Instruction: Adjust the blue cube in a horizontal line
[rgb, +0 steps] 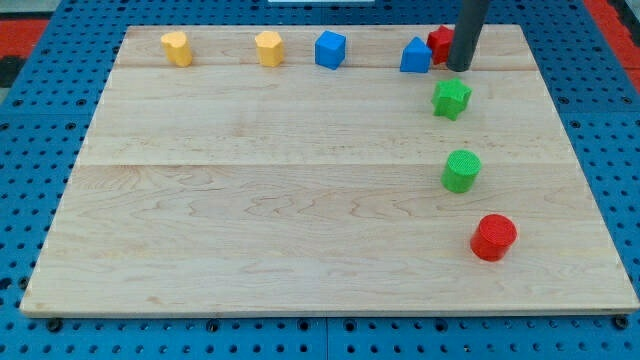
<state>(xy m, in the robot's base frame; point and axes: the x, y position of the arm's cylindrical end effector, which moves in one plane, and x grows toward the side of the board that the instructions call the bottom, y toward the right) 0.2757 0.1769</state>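
Camera view: my tip (459, 68) half hides red block (439, 43) behind blue block (416, 56); no pincer

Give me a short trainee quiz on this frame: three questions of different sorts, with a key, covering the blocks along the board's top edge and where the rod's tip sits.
1. True or false: the blue cube lies between a yellow block and a second blue block in the row along the view's top.
2. Multiple choice: my tip is closest to which block? A) the red cylinder B) the red block at the top C) the far yellow block
3. Fill in: just below my tip sits the green ___.

Key: 1 true; 2 B; 3 star. The green cylinder lies lower still.
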